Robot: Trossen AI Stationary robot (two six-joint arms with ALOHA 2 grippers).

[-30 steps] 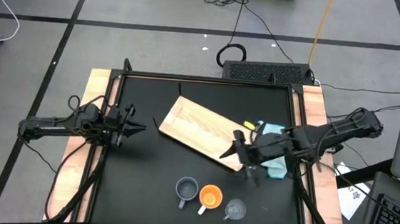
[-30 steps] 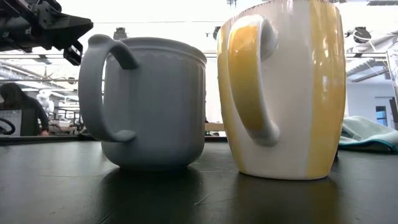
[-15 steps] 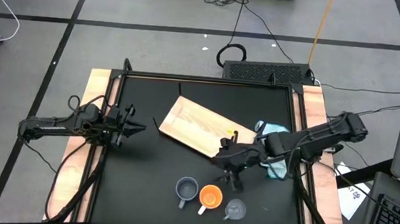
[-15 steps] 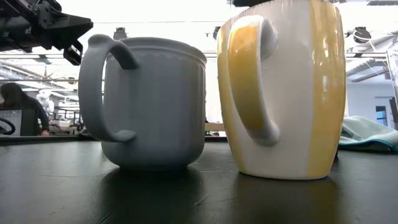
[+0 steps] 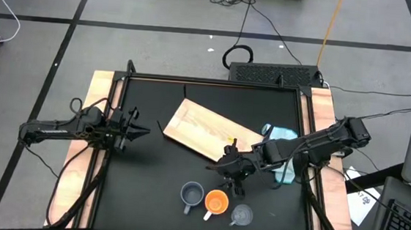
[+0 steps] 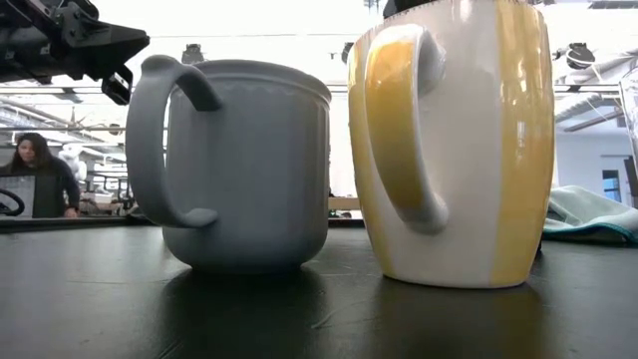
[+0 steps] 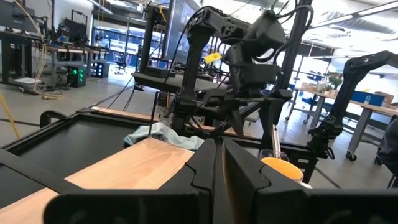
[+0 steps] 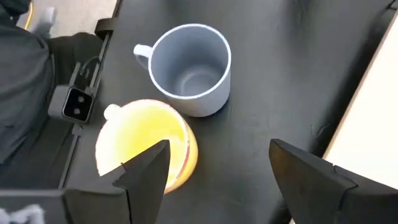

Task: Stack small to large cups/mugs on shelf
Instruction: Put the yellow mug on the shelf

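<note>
Three cups in a row near the table's front edge: grey-blue mug (image 5: 192,195), orange mug (image 5: 216,202) just beside it, clear glass cup (image 5: 241,215) just beside that. All upright on the black tabletop (image 5: 149,177), none on the shelf (image 5: 204,130), which lies at an angle toward the table's middle and back. Light blue cloth (image 5: 283,139) bunched beside the shelf's right end.

Right gripper (image 5: 232,172) stretched in over the shelf's near corner, hovering above the orange mug and slightly behind it. Fingers (image 8: 146,165) spread wide, holding nothing; orange mug (image 8: 147,145) and grey-blue mug (image 8: 191,68) seen from above between and beyond them, both empty.

Left gripper (image 5: 136,132) parked at the table's left side, pointing toward the shelf, well apart from the cups. Fingers (image 7: 202,167) closed together, nothing between them.

From table height: grey-blue mug (image 6: 240,165) and orange mug (image 6: 458,140) side by side, handles to the picture's left. Person (image 6: 38,179) far off in the room behind.

No readable writing, brand or label on any cup, the shelf or the cloth.
</note>
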